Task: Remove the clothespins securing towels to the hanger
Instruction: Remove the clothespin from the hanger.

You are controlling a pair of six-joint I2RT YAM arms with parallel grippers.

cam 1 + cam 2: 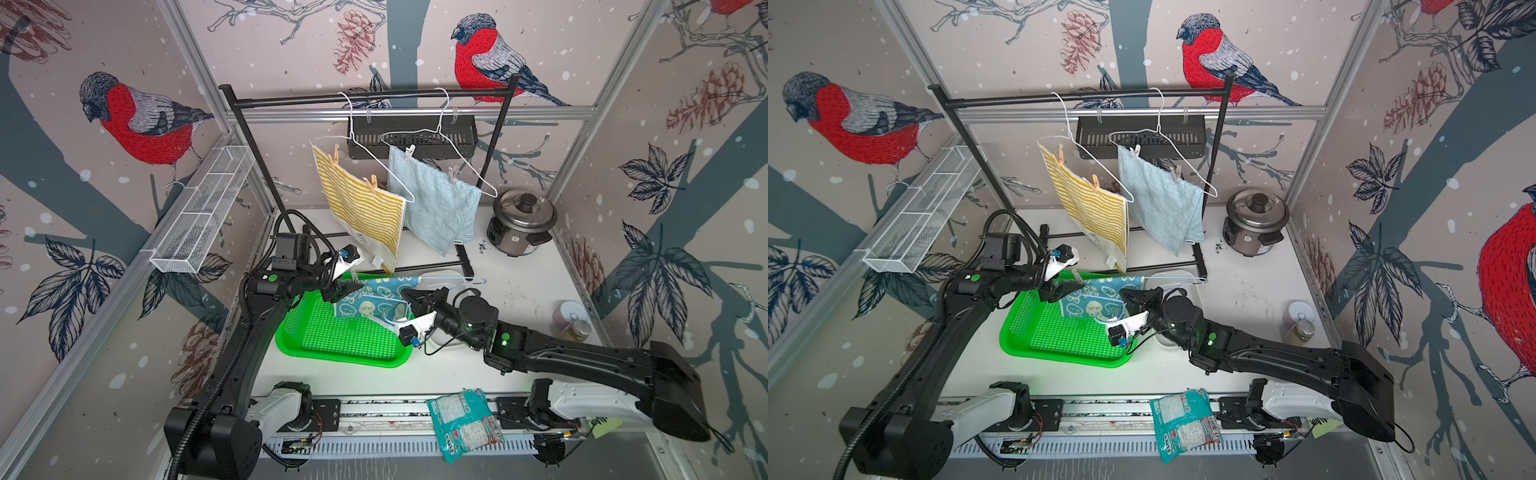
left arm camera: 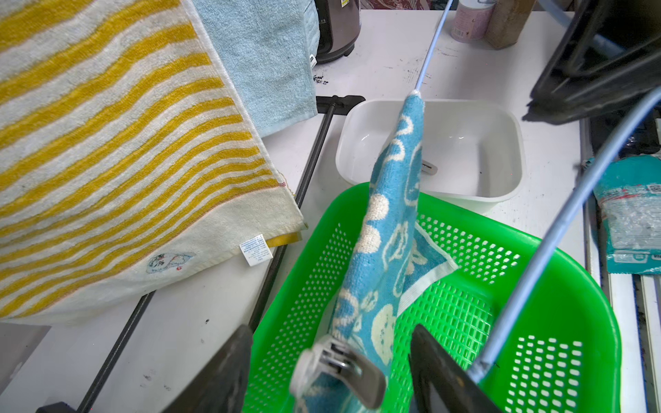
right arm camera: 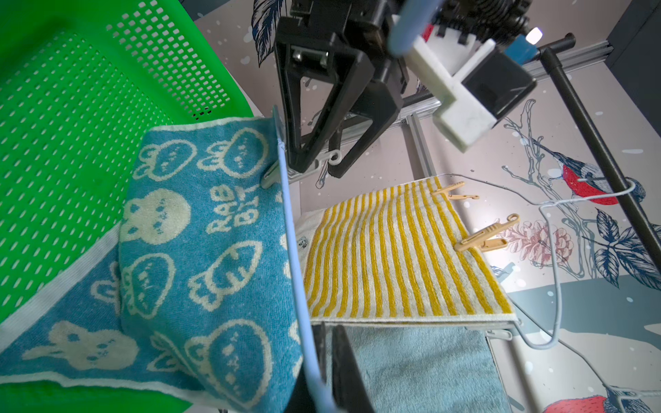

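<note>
Left wrist: grey clothespin [image 2: 336, 363] between parted left gripper [image 2: 332, 332] jaws; right gripper [image 3: 329, 339] clamps hanger [image 3: 292, 250].

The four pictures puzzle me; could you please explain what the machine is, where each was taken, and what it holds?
This robot has two black arms, each ending in a two-finger gripper. Both top views look down on the whole table; the others come from wrist cameras. On the table stand a green basket, a white tub, a rice cooker and a rack with a striped towel and a light-blue towel pinned up. The right gripper is shut on a pale-blue hanger carrying a rabbit towel; the left gripper, jaws open, straddles its grey clothespin.
</note>
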